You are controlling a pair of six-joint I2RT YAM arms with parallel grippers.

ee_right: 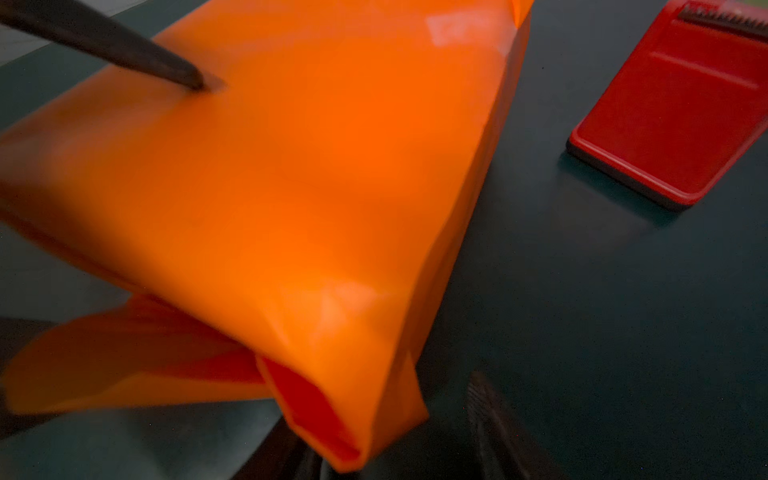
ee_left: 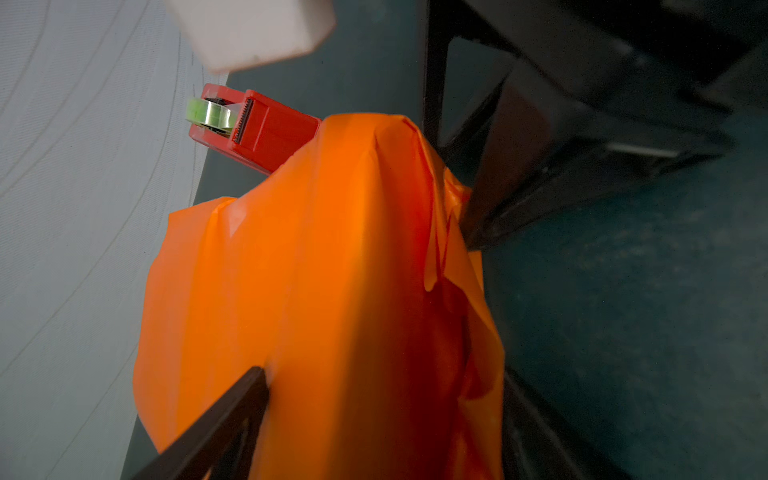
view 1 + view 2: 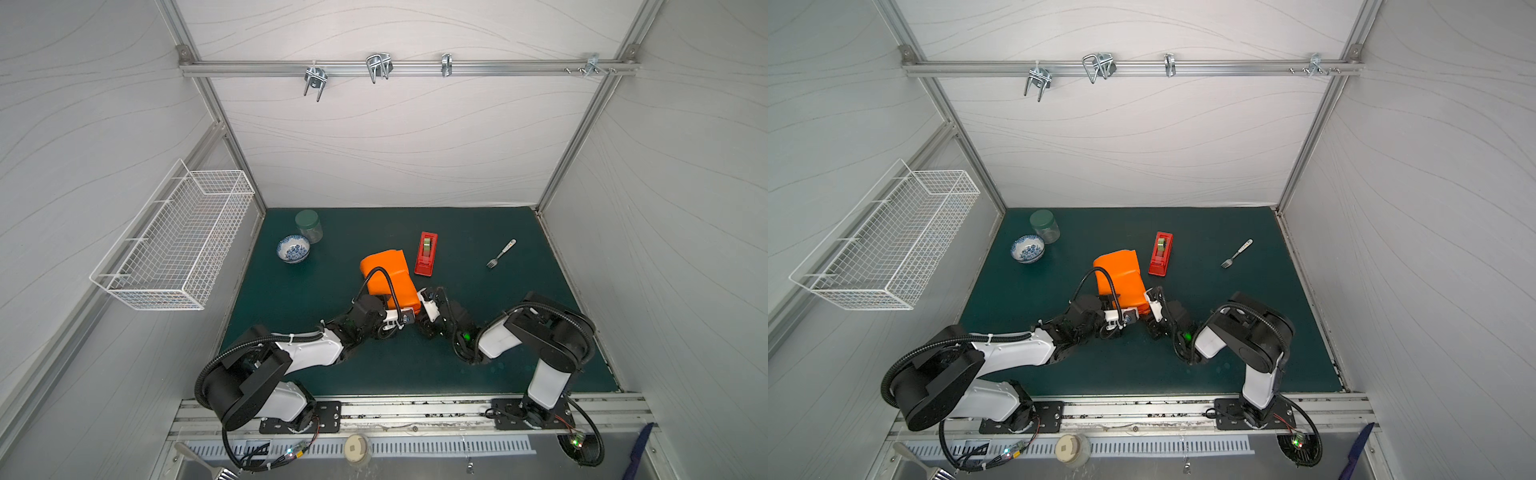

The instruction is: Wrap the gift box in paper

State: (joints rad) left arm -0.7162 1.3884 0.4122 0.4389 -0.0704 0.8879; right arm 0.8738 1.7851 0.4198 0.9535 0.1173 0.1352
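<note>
The orange paper (image 3: 388,270) (image 3: 1121,270) lies folded over a box shape at mid-table; the gift box itself is hidden beneath it. At the package's near end is my left gripper (image 3: 395,301) (image 2: 382,374), open. One of its fingertips (image 2: 259,374) (image 1: 195,83) touches the paper's top and the other finger runs along the side by the mat. My right gripper (image 3: 423,293) (image 1: 382,415) is open at the near right corner. A loose folded paper corner (image 1: 353,415) sits between its jaws, apart from the right finger (image 1: 486,407).
A red tape dispenser (image 3: 427,253) (image 1: 673,124) lies just right of the package. A fork (image 3: 501,253) is farther right. A blue-patterned bowl (image 3: 293,248) and a green-lidded jar (image 3: 308,225) stand at back left. A white wire basket (image 3: 174,241) hangs on the left wall.
</note>
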